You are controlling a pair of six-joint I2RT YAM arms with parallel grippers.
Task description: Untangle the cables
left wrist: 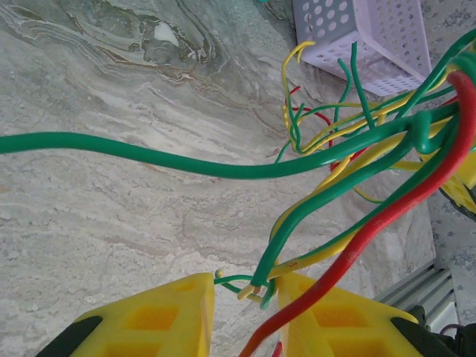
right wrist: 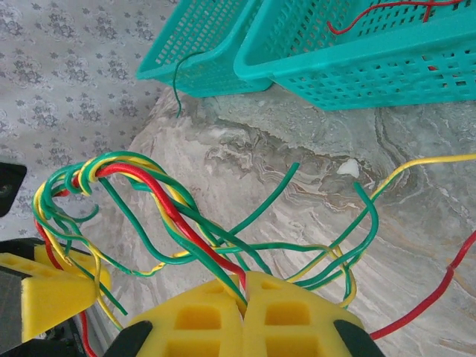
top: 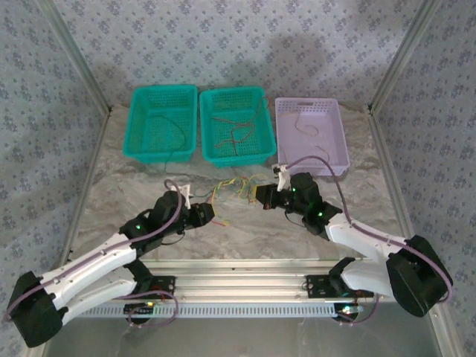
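The cables [top: 234, 187], a green, yellow and red tangle, sit mid-desk [top: 134, 201], just on the near side of the middle teal basket [top: 236, 161]. Their long axis runs left to right. The right gripper [right wrist: 244, 286] is pinched tight on several strands. The left gripper [left wrist: 245, 290] stands partly apart, strand ends in its gap.

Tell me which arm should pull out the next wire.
Left, probably. The right gripper is shut on the wire bundle, anchoring it; the left gripper stands open with loose wire ends between its fingers.
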